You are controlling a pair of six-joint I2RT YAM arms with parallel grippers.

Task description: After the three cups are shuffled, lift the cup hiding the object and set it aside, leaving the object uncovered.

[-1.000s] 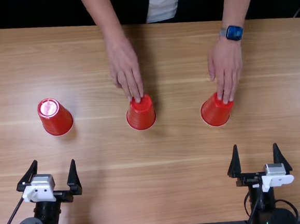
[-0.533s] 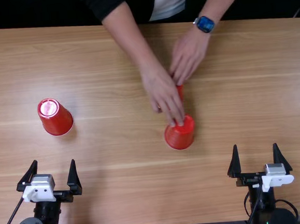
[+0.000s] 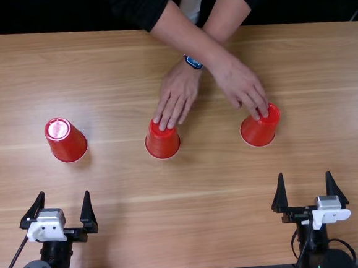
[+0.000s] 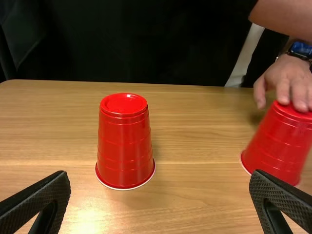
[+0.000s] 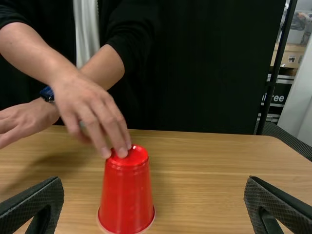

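Cups stood mouth-down in a row of three across the tabletop [image 3: 186, 220], all of them red. The left cup [image 3: 66, 141] sat by itself on the robot's left side, upright on its rim with its flat base facing up and nothing touching it. The middle cup [image 3: 163, 139] was near the centre of the tabletop, and the right cup [image 3: 260, 127] stood well apart from it on the robot's right side.

A person across the tabletop had both forearms crossed over one another. The watch-wearing hand [image 3: 177, 100], with a blue watch [image 3: 192, 62] on its wrist, rested its fingers on the base of the middle cup. In the left wrist view that cup looked tilted under the fingers, though whether its rim was fully on the wood could not be told. The other hand [image 3: 242, 88] reached to the right cup, with its fingertips [image 5: 119, 152] pressed on the edge of the cup's base. In the right wrist view that cup stood straight with its rim flat on the wood.

The left end effector [image 3: 63, 194] was close to the near edge of the tabletop, on the near side of the left cup and well apart from it. Its two black fingers were spread wide and held nothing. The right end effector [image 3: 304, 175] was likewise near the near edge, on the near side of the right cup and a little to its right. Its fingers were also spread wide and empty, touching no cup.
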